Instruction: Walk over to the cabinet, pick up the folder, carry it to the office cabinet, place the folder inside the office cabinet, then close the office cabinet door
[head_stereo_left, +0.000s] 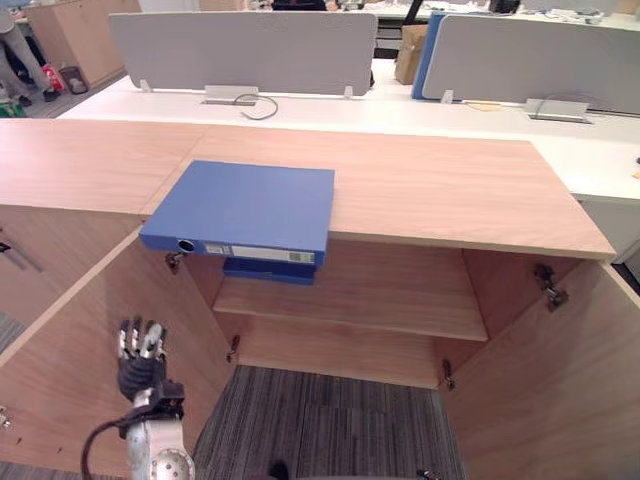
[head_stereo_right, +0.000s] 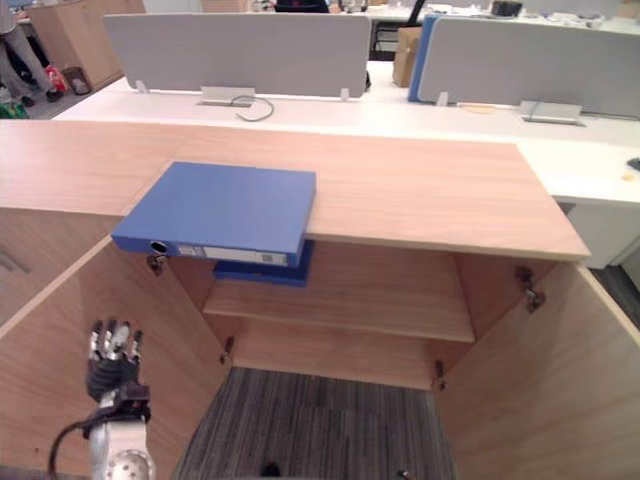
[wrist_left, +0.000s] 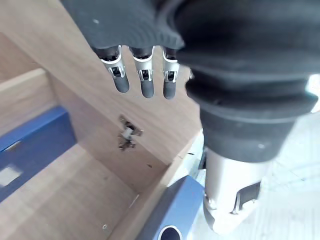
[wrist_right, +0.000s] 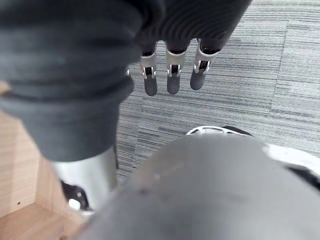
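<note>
Up top, blue folder (head_stereo_left: 245, 205), spine label (head_stereo_left: 258, 254) unreadable

folder (head_stereo_left: 250, 205) on cabinet top (head_stereo_left: 440, 190), second folder (head_stereo_left: 268, 271) on shelf (head_stereo_left: 370, 295) beneath, desks (head_stereo_left: 400, 110) behind

Blue folder (head_stereo_left: 250, 205) with a white spine label; second folder (head_stereo_left: 268, 270) darker blue; cabinet (head_stereo_left: 440, 190) in light brown wood grain. Carpet (head_stereo_left: 330, 425) dark grey with fine paler stripes; partition screens (head_stereo_left: 240, 50) plain light grey; bench (head_stereo_left: 400, 112) white. Left robot hand (head_stereo_left: 140, 355): silver fingers, dark tips, black ribbed cover.
</note>
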